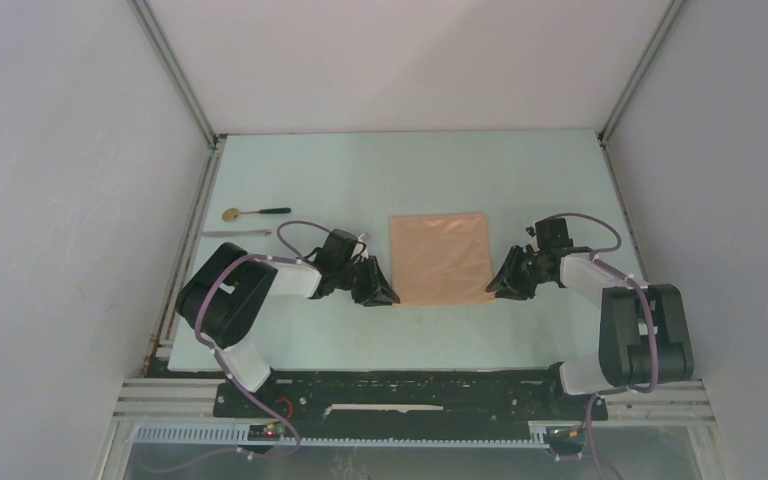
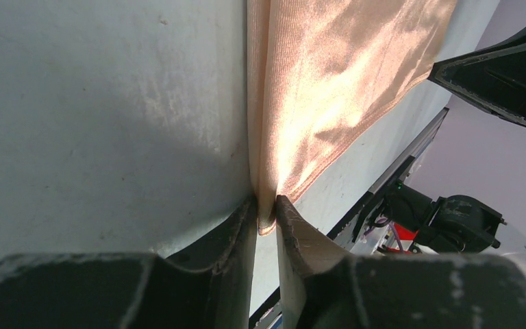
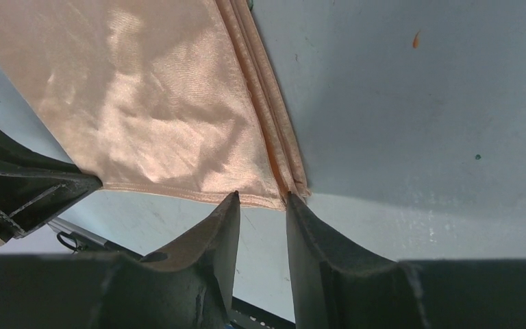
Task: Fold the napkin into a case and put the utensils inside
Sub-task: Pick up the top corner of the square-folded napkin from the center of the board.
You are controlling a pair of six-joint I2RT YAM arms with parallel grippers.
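Folding step: judged to be a grasp on both near corners of the napkin, so that its near edge can be lifted and carried over. No case is formed yet.
Left gripper: clamped on the napkin's near-left corner, with the cloth pinched between its tips.
Right gripper: at the napkin's near-right corner, fingers apart, the corner lying just at the tips and not clamped.
Why a corner each: probably to keep the lifted edge straight and taut.
Napkin: flat on the surface, peach with a satin sheen and soft creases. Its right edge shows stacked layers in the right wrist view.
Spoon and silver piece: well left of the napkin, likely parked clear of the folding.
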